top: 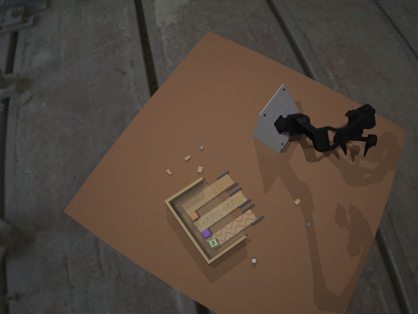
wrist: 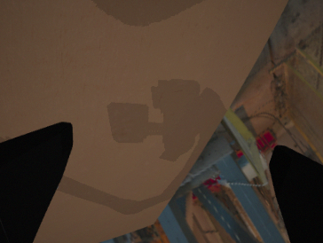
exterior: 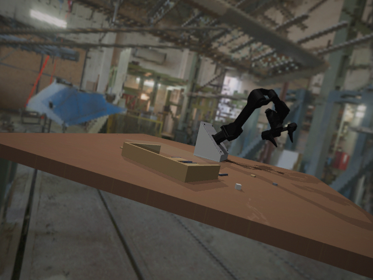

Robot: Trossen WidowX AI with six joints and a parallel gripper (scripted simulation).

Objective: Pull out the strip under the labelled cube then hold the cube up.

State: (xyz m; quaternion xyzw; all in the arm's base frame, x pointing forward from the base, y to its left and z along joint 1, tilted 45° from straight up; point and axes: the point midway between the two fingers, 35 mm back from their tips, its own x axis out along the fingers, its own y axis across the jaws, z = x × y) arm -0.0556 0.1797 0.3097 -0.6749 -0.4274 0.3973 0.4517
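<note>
I have the gripper (top: 357, 146) hanging high at the right of the top view, near the table's (top: 219, 101) far edge, fingers spread wide with nothing between them; the wrist view shows only bare brown surface and the drop past the table edge between the two black fingertips. I judge no step of the task begun: this is the approach stage, with the arm well apart from the work. The labelled cube (top: 213, 242) sits in the lower centre of the top view, inside the open-fronted wooden tray (top: 184, 192), at the closed end of the zigzag strip (top: 236, 227). It is a pale green block with a dark mark on its top face, possibly a Z; I cannot read it with confidence. A purple cube (top: 206, 233) lies just beside it on the speckled strip (top: 221, 210), and an orange cube (top: 193, 215) on the woven strip (top: 211, 191). Each strip ends between two short dark bars at the open side. Next move, in my judgement: swing across to the zigzag strip's outer end, lower, close on it, and draw it straight outward, taking care not to touch the neighbouring strip.
</note>
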